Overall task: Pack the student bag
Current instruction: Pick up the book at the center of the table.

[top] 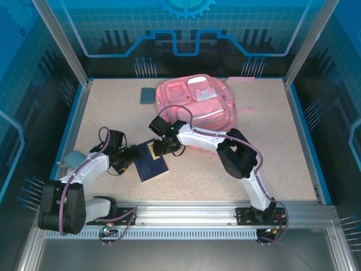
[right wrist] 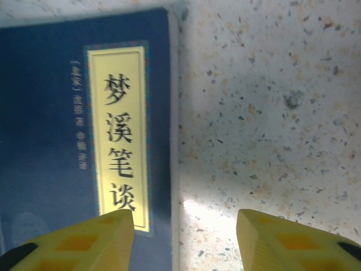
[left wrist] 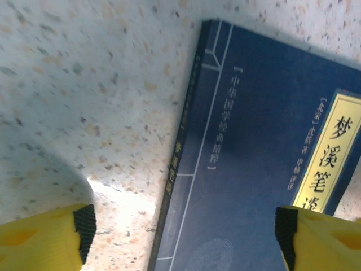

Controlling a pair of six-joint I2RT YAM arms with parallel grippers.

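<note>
At the rear, pink student bag (top: pixel 207 108)

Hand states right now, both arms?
Left hand: open, fingers either side of the blue book spine edge, nothing held.
Right hand: open, straddling a book edge, nothing held.

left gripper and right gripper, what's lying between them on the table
A dark blue book lies flat on the table between the left gripper and the right gripper, clearest in the top view.
</note>
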